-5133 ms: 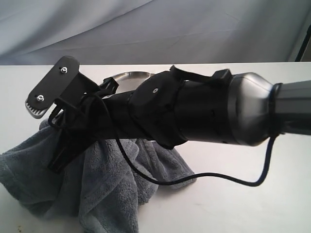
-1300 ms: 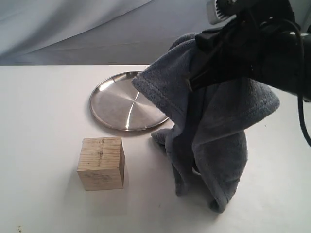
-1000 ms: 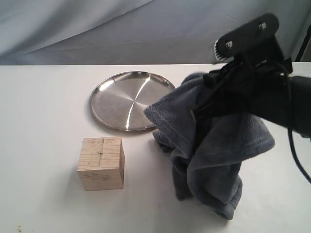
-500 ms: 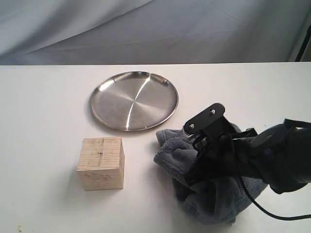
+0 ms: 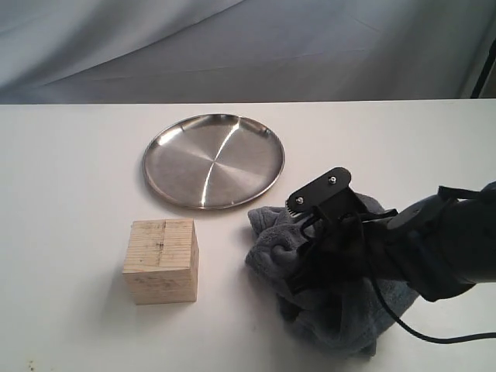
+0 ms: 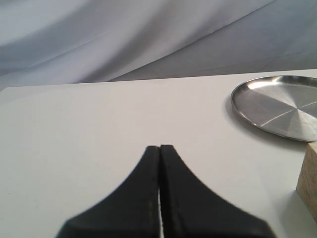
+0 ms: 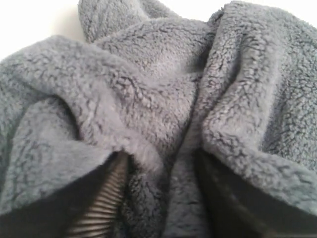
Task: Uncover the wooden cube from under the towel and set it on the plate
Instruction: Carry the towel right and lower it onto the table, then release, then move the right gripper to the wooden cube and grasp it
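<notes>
The wooden cube (image 5: 161,260) stands uncovered on the white table, in front of the plate (image 5: 213,160) and apart from it. The grey towel (image 5: 341,310) lies bunched on the table to the cube's right. My right gripper (image 5: 298,244) is low over this heap, jaws open, with a towel fold (image 7: 158,99) between its fingers (image 7: 106,198). My left gripper (image 6: 160,148) is shut on nothing above bare table. In the left wrist view the plate (image 6: 277,106) and a corner of the cube (image 6: 309,178) show at the edge.
A grey-blue cloth backdrop (image 5: 232,46) hangs behind the table's far edge. The right arm's black cable (image 5: 434,337) loops beside the towel. Bare table (image 5: 70,170) lies left of the plate and cube.
My right gripper carried the towel off the cube, swung it right and lowered it onto the table. In the last half second it barely moved. The cube and plate stayed put.
</notes>
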`<state>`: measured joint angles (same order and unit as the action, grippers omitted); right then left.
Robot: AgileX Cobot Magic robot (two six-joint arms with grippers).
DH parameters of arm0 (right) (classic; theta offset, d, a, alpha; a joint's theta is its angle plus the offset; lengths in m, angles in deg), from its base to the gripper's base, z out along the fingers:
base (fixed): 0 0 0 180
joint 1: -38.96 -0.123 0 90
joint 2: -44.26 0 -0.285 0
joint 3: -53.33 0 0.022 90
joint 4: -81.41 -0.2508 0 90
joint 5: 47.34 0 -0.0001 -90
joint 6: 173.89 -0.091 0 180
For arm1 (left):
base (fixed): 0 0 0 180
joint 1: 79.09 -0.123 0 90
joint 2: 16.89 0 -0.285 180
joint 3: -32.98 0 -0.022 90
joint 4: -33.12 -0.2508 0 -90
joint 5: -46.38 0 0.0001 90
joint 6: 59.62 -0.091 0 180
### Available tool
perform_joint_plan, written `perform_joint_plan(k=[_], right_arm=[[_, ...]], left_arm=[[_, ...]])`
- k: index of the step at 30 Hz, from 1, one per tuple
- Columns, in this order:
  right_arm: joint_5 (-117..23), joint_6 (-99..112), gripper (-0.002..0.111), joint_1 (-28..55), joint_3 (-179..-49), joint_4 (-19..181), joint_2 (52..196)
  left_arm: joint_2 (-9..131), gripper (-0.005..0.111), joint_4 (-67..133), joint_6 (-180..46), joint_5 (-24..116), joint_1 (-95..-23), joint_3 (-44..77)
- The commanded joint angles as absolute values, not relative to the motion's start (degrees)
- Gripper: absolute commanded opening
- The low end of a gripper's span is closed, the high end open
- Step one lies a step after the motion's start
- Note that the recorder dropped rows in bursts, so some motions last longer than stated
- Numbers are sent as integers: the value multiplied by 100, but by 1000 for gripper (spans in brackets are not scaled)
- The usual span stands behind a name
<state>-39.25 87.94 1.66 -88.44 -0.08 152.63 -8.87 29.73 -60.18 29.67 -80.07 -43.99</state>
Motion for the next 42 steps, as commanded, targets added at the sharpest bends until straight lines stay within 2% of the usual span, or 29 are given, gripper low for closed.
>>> perform_joint_plan(k=[1,3,4,16,21,26,31,39,42], right_arm=[[-4227,8832,90,181,-8889,74,15329],[-4205,8832,99,170,-8889,244,15237],[-4234,8832,100,170,-8889,269,15165],[-5184,8832,95,170,-8889,284,13580],[-5491,8888,95,170,-8889,284,13357],[-6252,9810,95,115,-8889,241,13383],[-6047,10827,95,-123,-8889,-473,13383],[-5772,10993,95,-184,-8962,-933,13383],[-5772,11351,87,-184,-9153,-933,13383]], left_arm=[[-911,0,2951,-6017,3015,-7973,-4423],[-911,0,2951,-6017,3015,-7973,-4423],[-911,0,2951,-6004,3015,-7973,-4423],[-911,0,2951,-6023,3015,-7973,-4423],[-911,0,2951,-6023,3015,-7973,-4423],[-911,0,2951,-6023,3015,-7973,-4423],[-911,0,2951,-6008,3015,-7973,-4423],[-911,0,2951,-6008,3015,-7973,-4423],[-911,0,2951,-6021,3015,-7973,-4423]])
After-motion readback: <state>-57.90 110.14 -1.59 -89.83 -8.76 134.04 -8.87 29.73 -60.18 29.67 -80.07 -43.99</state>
